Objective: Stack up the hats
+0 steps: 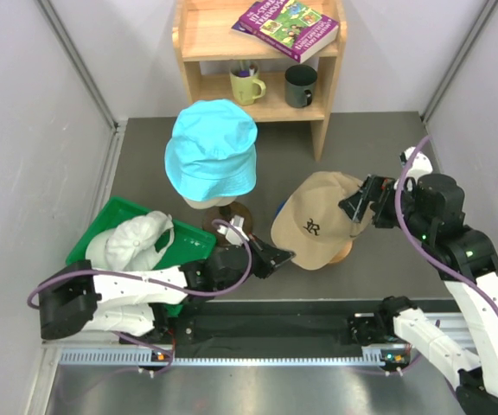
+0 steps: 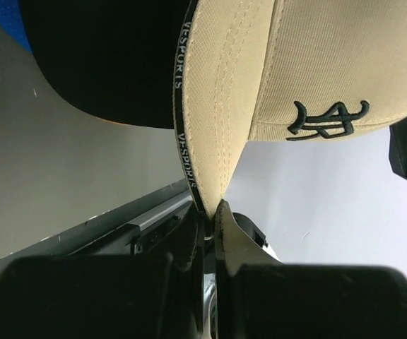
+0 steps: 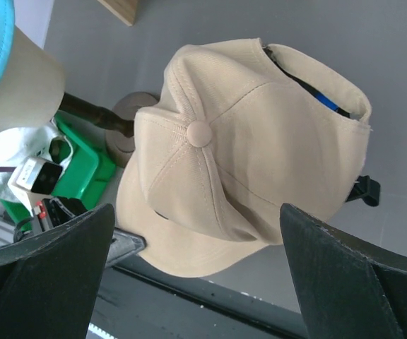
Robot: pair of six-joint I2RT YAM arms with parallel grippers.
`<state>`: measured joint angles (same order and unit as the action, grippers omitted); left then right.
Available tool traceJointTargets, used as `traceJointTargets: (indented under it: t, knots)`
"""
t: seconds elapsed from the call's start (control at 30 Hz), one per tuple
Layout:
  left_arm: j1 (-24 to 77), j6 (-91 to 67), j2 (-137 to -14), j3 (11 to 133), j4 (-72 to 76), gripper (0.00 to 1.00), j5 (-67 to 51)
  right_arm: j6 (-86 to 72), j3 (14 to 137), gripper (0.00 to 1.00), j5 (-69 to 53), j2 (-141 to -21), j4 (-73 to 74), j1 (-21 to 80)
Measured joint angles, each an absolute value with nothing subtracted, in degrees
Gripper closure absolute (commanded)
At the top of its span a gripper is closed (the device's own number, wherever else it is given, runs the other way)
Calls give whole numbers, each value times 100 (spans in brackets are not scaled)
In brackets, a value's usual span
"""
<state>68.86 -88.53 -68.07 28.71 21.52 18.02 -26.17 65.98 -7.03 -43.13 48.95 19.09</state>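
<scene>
The tan cap (image 1: 314, 220) is sitting near the middle of the table (image 1: 379, 156), on top of other caps. A black cap (image 2: 104, 63) is showing its brim just beneath it in the left wrist view, and a sliver of blue is peeking through its open back in the right wrist view. The tan crown is showing stitched panels meeting at a covered button, a dark embroidered logo on the front, and a black lettered band running along the brim's underside. The left gripper (image 2: 212, 212) is clamping the edge of that brim, its fingers pressing tight on the fabric. The right gripper (image 3: 196, 212) is hanging just beside the cap's rear with its jaws spread wide and touching nothing, the crown lying between them. Farther back, a cyan bucket hat (image 1: 210, 151) is resting on a cream mannequin head (image 3: 20, 85), and a crumpled white cap (image 1: 132, 242) is lying in the green bin (image 1: 115, 212) at the left.
</scene>
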Motion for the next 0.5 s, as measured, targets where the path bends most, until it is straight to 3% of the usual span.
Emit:
traceJointTargets:
  t: [0.5]
  knots:
    - [6871,-9024,-8444,3489,3124,100,1787,-2355,6073,0,-554,-4482,4722,1916]
